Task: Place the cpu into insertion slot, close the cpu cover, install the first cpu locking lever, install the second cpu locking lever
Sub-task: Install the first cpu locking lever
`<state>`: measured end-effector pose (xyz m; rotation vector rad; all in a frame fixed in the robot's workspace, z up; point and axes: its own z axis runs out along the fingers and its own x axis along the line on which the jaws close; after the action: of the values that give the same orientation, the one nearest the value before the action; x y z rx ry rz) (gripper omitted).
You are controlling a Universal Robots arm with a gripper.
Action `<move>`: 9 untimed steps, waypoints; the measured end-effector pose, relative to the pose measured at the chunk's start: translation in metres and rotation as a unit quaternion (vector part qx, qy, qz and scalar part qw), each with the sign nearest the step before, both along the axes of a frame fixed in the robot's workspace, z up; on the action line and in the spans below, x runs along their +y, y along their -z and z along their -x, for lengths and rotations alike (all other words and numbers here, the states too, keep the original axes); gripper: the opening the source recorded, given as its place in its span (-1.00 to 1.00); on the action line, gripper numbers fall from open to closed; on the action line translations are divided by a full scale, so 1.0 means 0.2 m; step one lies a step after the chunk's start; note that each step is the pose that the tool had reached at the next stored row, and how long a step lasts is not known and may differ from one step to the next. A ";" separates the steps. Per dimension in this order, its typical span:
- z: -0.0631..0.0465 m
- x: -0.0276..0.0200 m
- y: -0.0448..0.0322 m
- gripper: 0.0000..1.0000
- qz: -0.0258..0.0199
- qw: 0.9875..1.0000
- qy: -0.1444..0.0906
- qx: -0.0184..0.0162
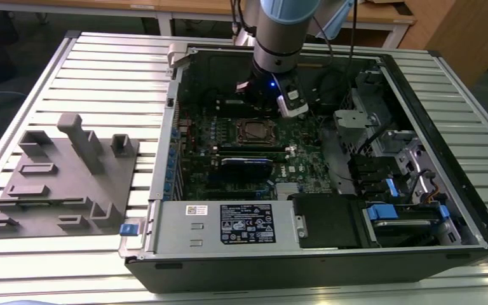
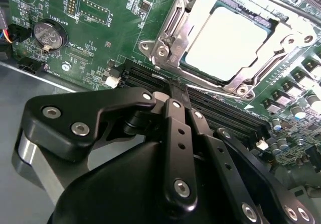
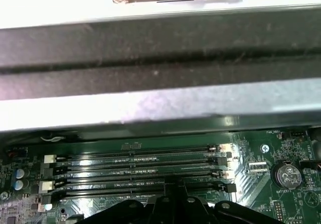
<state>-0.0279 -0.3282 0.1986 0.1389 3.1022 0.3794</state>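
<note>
Here, memory slots (image 2: 225,114) lie between pincer (image 2: 178,90) and cpu (image 2: 230,43).

- We see an open computer case (image 1: 312,270) lying on a slatted table (image 1: 100,70).
- On the exterior view's left, we see a grey moulded fixture (image 1: 58,184).
- We spot a coin battery (image 3: 286,174) on the green motherboard (image 2: 100,23), near long memory slots (image 3: 135,171).

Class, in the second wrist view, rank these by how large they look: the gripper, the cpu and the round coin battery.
1. the gripper, by far the largest, though it is nearest the camera, so its true size is unsure
2. the cpu
3. the coin battery, clearly the smallest
</note>
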 end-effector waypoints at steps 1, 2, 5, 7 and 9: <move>0.00 0.001 0.000 -0.79 0.000 1.000 0.000 0.000; 0.00 0.004 0.000 -0.79 0.000 1.000 0.001 0.000; 0.00 0.013 0.000 -0.79 0.001 1.000 0.002 0.000; 0.00 0.016 0.000 -0.79 0.002 1.000 0.002 0.000; 0.00 0.016 0.000 -0.79 0.003 1.000 0.002 0.000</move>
<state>-0.0277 -0.3250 0.1986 0.1446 3.1022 0.3705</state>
